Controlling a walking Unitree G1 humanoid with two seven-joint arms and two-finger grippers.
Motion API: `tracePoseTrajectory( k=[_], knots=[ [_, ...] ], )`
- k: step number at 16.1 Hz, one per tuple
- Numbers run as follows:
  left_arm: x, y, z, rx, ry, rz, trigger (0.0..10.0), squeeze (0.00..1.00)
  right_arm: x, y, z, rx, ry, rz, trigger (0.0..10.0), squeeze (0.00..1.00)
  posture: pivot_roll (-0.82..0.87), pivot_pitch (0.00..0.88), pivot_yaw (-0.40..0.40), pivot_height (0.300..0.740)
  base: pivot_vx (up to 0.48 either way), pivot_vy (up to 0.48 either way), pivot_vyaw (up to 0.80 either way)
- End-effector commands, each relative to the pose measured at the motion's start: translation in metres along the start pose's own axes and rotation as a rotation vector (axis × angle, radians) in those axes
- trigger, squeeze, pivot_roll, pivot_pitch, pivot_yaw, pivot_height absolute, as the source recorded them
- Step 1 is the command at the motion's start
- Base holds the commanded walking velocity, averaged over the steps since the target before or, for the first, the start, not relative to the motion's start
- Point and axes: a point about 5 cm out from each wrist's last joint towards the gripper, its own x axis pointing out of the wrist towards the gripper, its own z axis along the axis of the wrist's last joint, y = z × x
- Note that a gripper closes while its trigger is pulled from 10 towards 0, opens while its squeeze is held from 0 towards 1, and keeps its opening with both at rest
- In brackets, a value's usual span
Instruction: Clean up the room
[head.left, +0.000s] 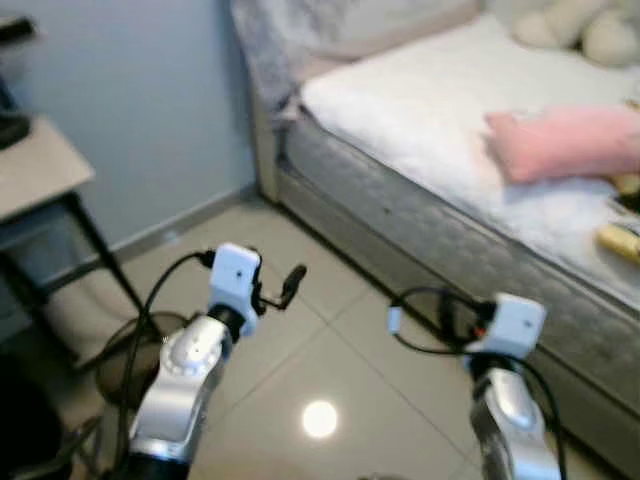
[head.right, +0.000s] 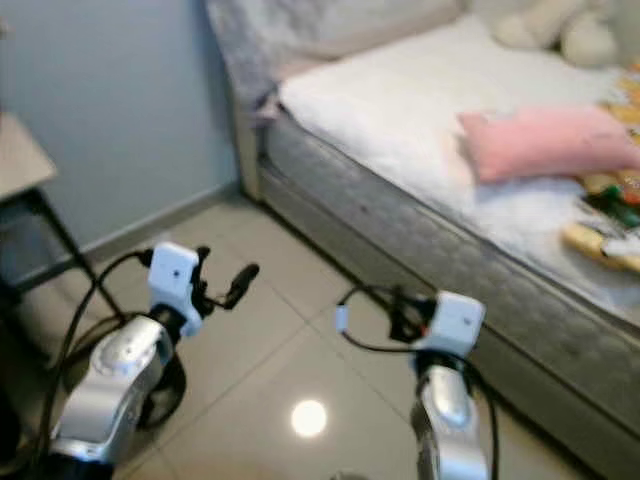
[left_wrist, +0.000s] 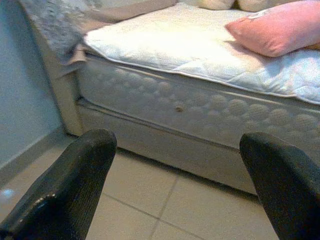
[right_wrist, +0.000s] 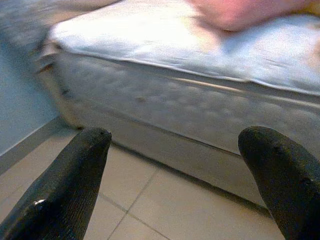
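Both my pincers, left gripper (left_wrist: 175, 190) and right gripper (right_wrist: 175, 185), gape wide and hold nothing above the floor (head.left: 330, 350). Clutter lies by the pillow (head.left: 565, 140) at the bed's (head.right: 400, 220) right edge. Reaching blindly, I might bump the mattress side.

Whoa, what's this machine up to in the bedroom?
It is a robot facing the bed, with nothing in its grasp at this moment. Both arms are held out over the tiled floor, the left tool and right tool open and empty, pointing toward the mattress side. On the bed lie a pink pillow, some cream plush toys and a few small colourful items near the edge, none touched yet.
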Motion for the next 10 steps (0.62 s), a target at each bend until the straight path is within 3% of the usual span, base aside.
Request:
tracePoseTrajectory(
  k=[1,5,7,10],
  knots=[
    [-0.002,0.002,0.002,-0.025,-0.016,0.012,10.0,0.0,0.0,-0.006,0.006,0.037,-0.028,-0.039,10.0,0.0,-0.04,0.0,-0.007,0.74,0.0,0.0,-0.58],
    [-0.003,0.006,0.008,0.002,-0.063,0.052,10.0,0.0,-0.002,0.002,0.004,-0.041,-0.026,0.039,10.0,0.0,-0.03,0.0,-0.023,0.74,0.0,0.0,-0.61],
    [-0.002,0.003,0.014,0.005,-0.094,0.012,10.0,0.0,-0.001,0.009,0.004,-0.058,-0.028,0.074,10.0,0.0,-0.03,0.0,-0.023,0.74,0.409,0.0,-0.66],
    [0.002,-0.006,0.019,0.079,-0.111,-0.041,10.0,0.0,0.001,0.013,0.005,-0.061,-0.031,0.087,10.0,0.0,-0.03,0.0,-0.017,0.74,0.441,0.0,-0.67]
  ],
)
